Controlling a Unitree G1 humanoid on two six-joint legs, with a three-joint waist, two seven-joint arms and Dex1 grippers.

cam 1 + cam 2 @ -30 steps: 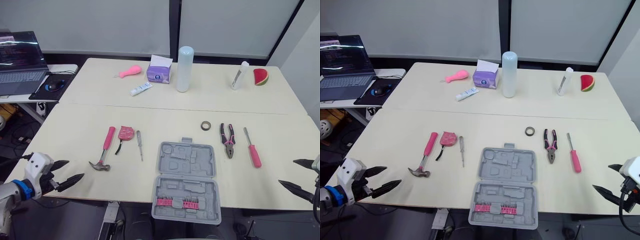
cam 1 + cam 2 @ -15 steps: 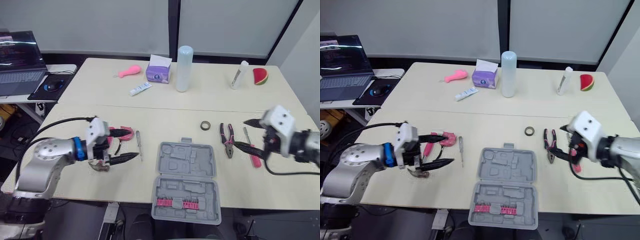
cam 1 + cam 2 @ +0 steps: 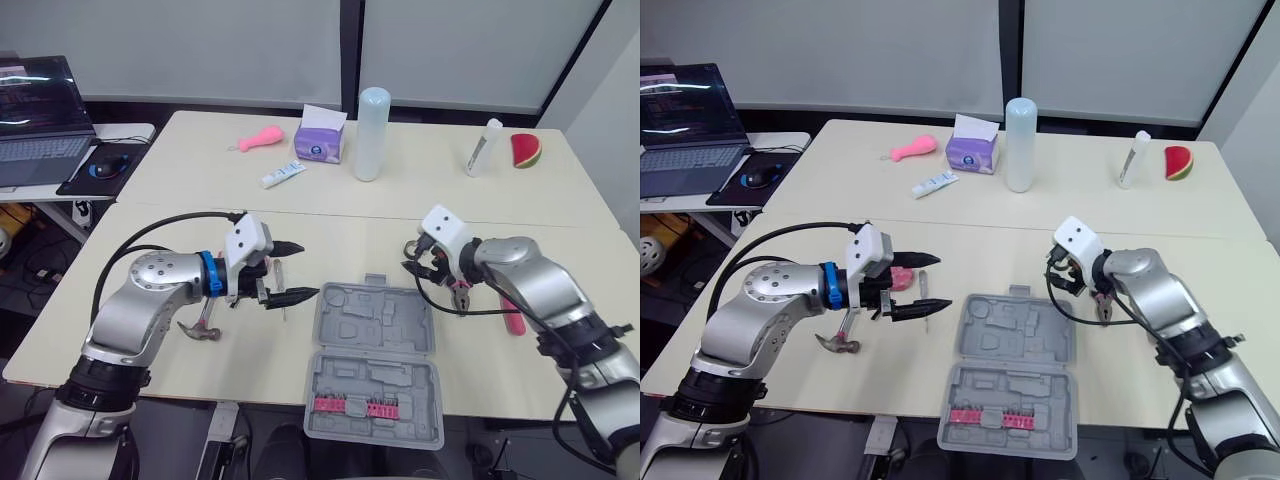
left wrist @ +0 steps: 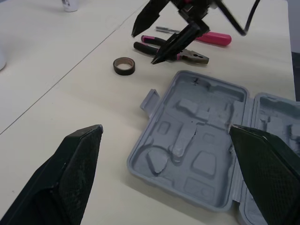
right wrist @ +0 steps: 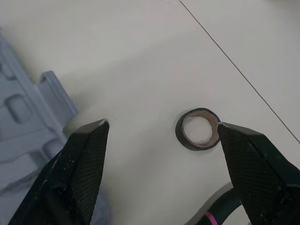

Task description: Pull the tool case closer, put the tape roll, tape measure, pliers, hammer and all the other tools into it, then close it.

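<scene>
- While the open grey case lies at the near edge of the table, its lower half overhanging, both arms reach in over the tools from either side.
- The right gripper hangs just over the tape roll, which lies flat beyond the case's far right corner; the jaws are spread wide and hold nothing.
- The left gripper points at the case's left side, also wide open and empty.
- The step in hand looks to be the first pick, the tape roll; the case holds none of the loose tools yet.
- The next move calls for the right gripper to drop so one finger goes inside or beside the ring, close, then carry it left into a tray pocket.
- The pliers and a pink screwdriver wait right of the roll.
- The hammer, tape measure and a small screwdriver lie left of the case, under the left arm.
- The surface is two cream tables set edge to edge; the far one carries a tissue box, a tall white bottle and a toy melon slice.
- A laptop sits on a side desk at far left, with pale blinds behind.
</scene>
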